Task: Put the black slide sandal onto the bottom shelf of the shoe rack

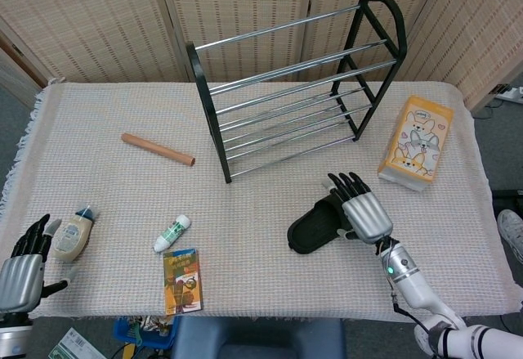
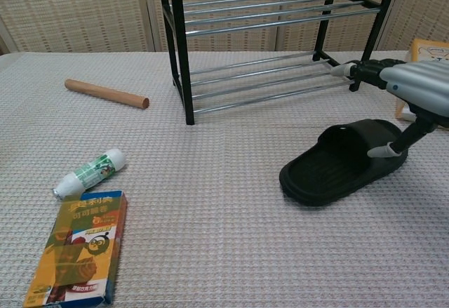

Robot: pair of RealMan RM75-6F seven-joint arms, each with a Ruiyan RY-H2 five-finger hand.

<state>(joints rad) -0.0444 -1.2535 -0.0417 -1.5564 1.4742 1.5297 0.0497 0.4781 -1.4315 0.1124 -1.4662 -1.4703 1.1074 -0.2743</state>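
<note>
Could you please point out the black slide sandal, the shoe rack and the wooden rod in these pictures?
black slide sandal [image 2: 319, 175]: chest view, on the footbed near the heel.
shoe rack [image 1: 211, 114]: head view, on the near black side frame.
wooden rod [image 1: 157, 149]: head view, mid-length.

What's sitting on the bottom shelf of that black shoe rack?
Nothing visible: the shoe rack's bottom rails are bare. The black sandal is on the cloth in front, under the right hand.
</note>
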